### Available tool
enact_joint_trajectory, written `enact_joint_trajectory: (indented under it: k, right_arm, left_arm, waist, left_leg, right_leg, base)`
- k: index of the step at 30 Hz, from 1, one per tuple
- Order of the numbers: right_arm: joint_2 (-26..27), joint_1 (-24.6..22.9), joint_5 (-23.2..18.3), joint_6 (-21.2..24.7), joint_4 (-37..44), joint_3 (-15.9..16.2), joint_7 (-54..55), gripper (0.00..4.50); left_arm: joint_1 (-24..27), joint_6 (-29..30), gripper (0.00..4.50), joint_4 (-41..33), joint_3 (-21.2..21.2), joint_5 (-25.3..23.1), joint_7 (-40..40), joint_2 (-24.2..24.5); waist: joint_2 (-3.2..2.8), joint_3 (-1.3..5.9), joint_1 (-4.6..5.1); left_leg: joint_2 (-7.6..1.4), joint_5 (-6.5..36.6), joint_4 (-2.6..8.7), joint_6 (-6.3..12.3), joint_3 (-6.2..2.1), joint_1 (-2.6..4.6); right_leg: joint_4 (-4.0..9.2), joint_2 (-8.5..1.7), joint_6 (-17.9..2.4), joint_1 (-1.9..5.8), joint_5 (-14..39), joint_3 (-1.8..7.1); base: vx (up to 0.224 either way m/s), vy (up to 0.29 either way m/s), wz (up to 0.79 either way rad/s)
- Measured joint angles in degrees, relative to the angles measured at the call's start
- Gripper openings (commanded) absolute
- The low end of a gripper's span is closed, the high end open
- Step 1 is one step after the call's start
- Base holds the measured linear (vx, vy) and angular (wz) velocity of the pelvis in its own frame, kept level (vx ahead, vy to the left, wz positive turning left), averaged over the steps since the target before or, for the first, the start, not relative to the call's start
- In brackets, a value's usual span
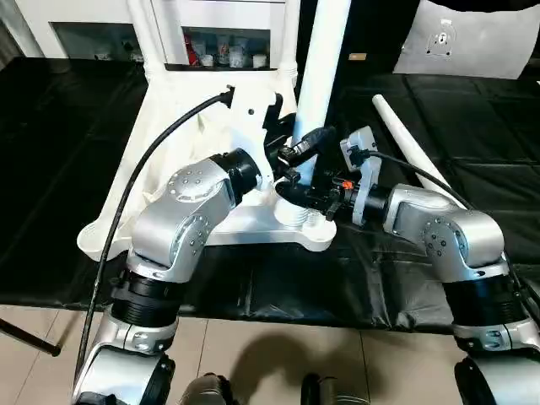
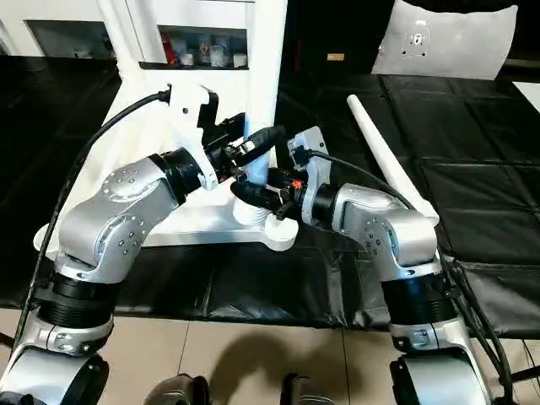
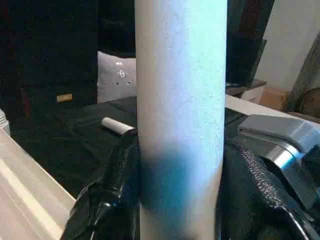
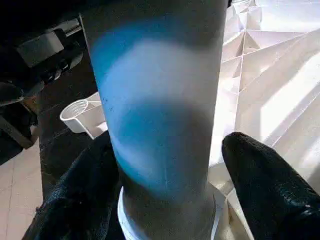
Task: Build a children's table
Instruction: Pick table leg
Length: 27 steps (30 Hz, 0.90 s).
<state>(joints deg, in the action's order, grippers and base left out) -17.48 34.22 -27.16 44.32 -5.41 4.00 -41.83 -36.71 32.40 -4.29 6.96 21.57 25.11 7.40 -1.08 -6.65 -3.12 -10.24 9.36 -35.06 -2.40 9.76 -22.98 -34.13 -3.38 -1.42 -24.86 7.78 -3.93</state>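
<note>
Table top: the white table top (image 1: 202, 160) lies upside down, ribbed underside up, on a black sheet (image 1: 51, 169), its near edge close to the sheet's front edge.
Near corner socket: an upright leg (image 1: 325, 76) stands in the round socket (image 1: 297, 215) at the near right corner.
Left gripper: the left gripper (image 3: 180, 200) has both black fingers (image 3: 107, 200) closed against the upright leg, above the socket.
Right gripper: the right gripper (image 4: 165, 200) sits lower on the same leg, just over the socket collar; one finger (image 4: 265, 185) stands slightly off the tube, so whether it grips cannot be told.
Far legs: two more legs (image 1: 148, 34) rise from the far corners.
Loose leg: one leg (image 1: 413, 148) lies flat on the sheet to the right, apart from the top.
Open room: bare sheet on both sides; tiled floor (image 1: 270, 354) below the front edge.
</note>
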Motion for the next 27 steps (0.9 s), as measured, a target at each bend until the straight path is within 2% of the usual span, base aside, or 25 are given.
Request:
enact_joint_trajectory:
  k: [14,18,20,21,27]
  right_arm:
    - [0.5,1.2,0.0,-1.2,-0.5,0.0,-0.7,3.38]
    - [0.5,1.2,0.0,-1.2,-0.5,0.0,-1.1,2.97]
    - [0.5,1.2,0.0,-1.2,-0.5,0.0,-1.2,2.97]
    - [0.5,1.2,0.0,-1.2,-0.5,0.0,-1.2,2.7]
    - [0.6,1.2,0.0,-1.3,-0.6,0.0,-1.9,2.25]
  left_arm:
    - [0.1,0.3,1.92,-0.9,0.0,0.1,0.8,-0.1]
    - [0.1,0.4,1.92,-0.9,0.0,0.1,0.9,-0.1]
    - [0.1,0.4,1.92,-0.9,0.0,0.1,0.9,-0.1]
    - [0.1,0.5,1.92,-0.9,0.0,0.1,0.9,-0.2]
    - [0.1,1.0,1.92,-1.0,0.0,0.1,0.9,-0.2]
  waist:
    - [0.0,0.0,-0.06]
    - [0.0,0.0,-0.06]
    - [0.0,0.0,-0.07]
    - [0.0,0.0,-0.06]
    - [0.0,0.0,-0.07]
  left_leg:
    - [0.0,0.0,-0.02,0.0,0.0,0.0]
    - [0.0,0.0,-0.03,0.0,0.0,0.0]
    - [0.0,0.0,-0.03,0.0,0.0,0.0]
    - [0.0,0.0,-0.03,0.0,0.0,0.0]
    - [-0.01,0.0,-0.04,0.01,0.0,0.0]
  right_leg:
    - [0.0,0.0,0.0,0.0,0.0,0.0]
    - [0.0,0.0,0.0,0.0,-0.1,0.0]
    - [0.0,0.0,0.0,0.0,-0.1,0.0]
    - [0.0,0.0,0.0,0.0,-0.1,0.0]
    - [-0.01,0.0,0.0,0.0,-0.1,0.0]
  base:
    - [0.0,0.0,0.0]
    - [0.0,0.0,0.0]
    - [0.0,0.0,0.0]
    - [0.0,0.0,0.0]
    - [0.0,0.0,0.0]
